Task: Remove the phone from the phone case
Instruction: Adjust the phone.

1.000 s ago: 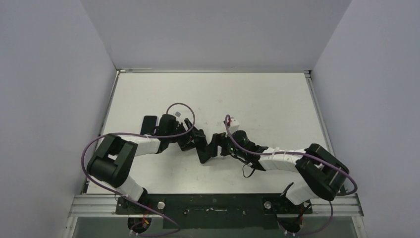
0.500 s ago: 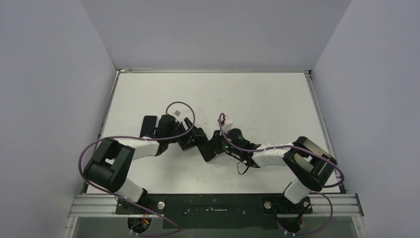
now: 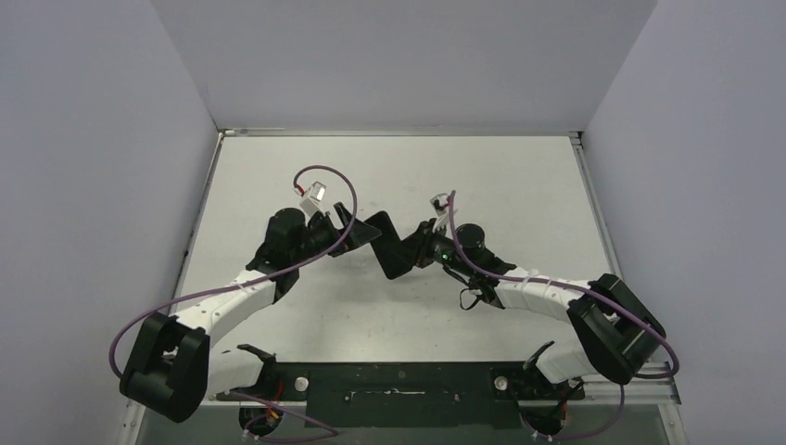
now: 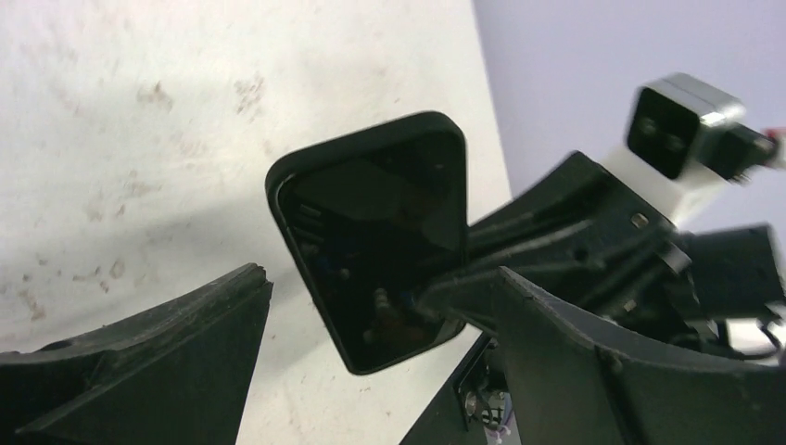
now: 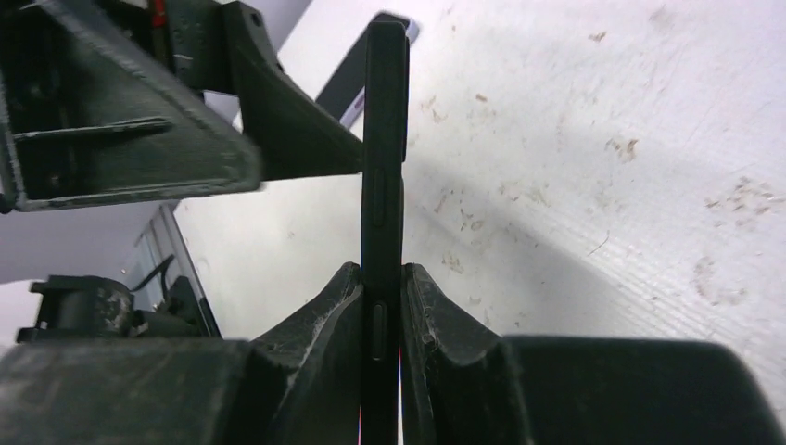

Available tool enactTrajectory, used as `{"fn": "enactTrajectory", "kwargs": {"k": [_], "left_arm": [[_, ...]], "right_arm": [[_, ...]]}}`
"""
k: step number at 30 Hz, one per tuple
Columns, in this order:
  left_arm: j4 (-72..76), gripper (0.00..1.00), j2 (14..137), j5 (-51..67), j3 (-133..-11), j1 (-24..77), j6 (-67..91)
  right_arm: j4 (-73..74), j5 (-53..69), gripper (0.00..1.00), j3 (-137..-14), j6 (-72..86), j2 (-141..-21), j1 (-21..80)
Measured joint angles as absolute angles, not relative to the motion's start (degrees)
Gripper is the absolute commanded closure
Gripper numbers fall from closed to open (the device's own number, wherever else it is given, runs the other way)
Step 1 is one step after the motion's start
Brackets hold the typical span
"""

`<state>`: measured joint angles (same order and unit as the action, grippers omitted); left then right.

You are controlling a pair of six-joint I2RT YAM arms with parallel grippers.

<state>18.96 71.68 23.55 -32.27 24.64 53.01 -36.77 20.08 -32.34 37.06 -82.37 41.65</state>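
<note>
Above the middle of the table (image 3: pixel 519 185), the right gripper (image 5: pixel 380 278) was clamped tight on the phone case (image 5: pixel 385 139). Its fingers (image 5: pixel 315 315) pinched the black slab edge-on by one end, holding it clear of the surface with a shadow beneath. Facing it, the left gripper (image 4: pixel 380 278) stood wide open. One finger (image 4: pixel 167 362) was apart from the case, with bare table showing between. The other overlapped the case's left edge near its upper corner, and whether it touched could not be told. The phone (image 4: pixel 380 232) sat inside the case, its dark glossy face ringed by the rim. Any brand or writing was too dark to read.
</note>
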Motion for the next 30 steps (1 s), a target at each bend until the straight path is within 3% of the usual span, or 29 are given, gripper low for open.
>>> {"fn": "enactTrajectory", "kwargs": {"k": [6, 15, 30], "left_arm": [[23.33, 0.11, 64.51, 27.2, -32.27, 22.63, 47.62], [34.65, 0.13, 64.12, 35.64, -31.79, 22.0, 48.01], [51.79, 0.31, 68.16, 40.56, -31.05, 23.53, 58.83]], "right_arm": [[-36.29, 24.34, 1.0, -31.83, 39.48, -76.49, 36.77], [-39.33, 31.7, 1.0, -31.88, 46.46, -72.42, 34.35], [-50.98, 36.42, 1.0, -33.04, 55.59, -72.44, 34.13]]}}
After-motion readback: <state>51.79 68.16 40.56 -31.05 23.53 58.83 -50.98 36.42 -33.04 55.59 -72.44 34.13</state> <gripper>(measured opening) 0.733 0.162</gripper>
